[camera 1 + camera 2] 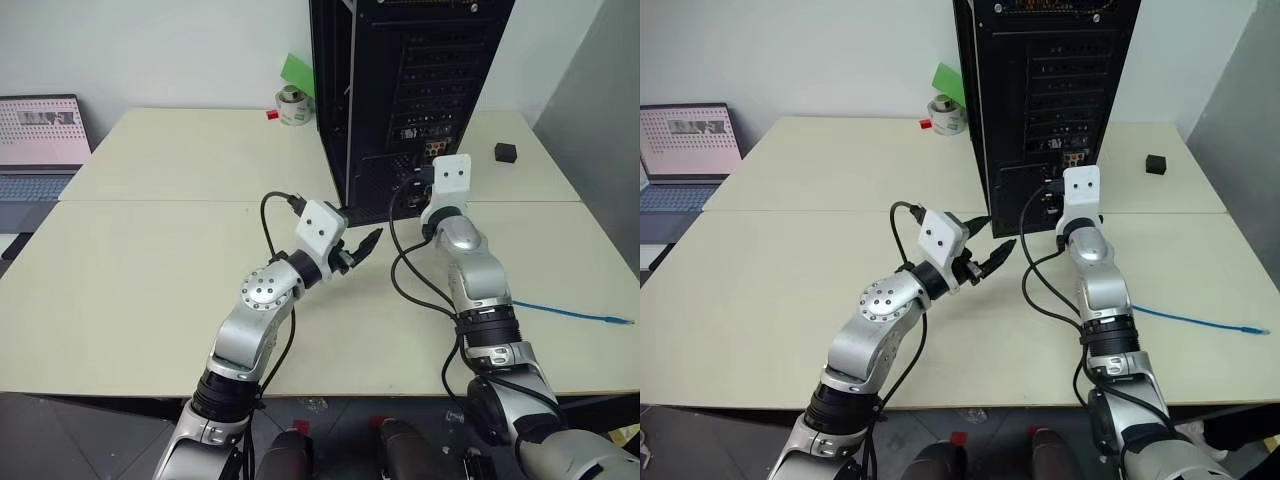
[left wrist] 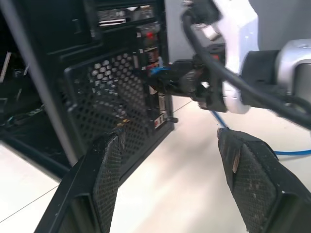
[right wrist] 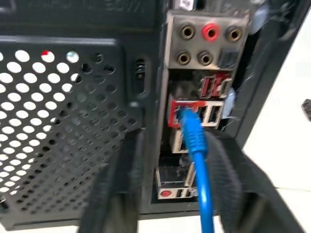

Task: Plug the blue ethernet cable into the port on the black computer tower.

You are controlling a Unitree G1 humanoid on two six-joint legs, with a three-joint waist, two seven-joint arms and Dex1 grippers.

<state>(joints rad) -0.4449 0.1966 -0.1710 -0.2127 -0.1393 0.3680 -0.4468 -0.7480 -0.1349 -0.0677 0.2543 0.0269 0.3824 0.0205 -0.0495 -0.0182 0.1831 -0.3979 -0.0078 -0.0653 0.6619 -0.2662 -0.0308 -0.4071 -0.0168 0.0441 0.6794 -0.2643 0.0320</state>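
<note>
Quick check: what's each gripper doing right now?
Left gripper: open, holding nothing.
Right gripper: open, its fingers on either side of the blue ethernet cable, whose plug sits in a port of the black computer tower.

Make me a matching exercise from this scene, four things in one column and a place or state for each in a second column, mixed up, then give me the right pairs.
1 blue ethernet cable
2 left gripper
3 small black cube
4 laptop

A at the table's far left edge
B plug sitting in a port on the black computer tower
C open, holding nothing
D on the table right of the tower

1-B, 2-C, 3-D, 4-A
</note>
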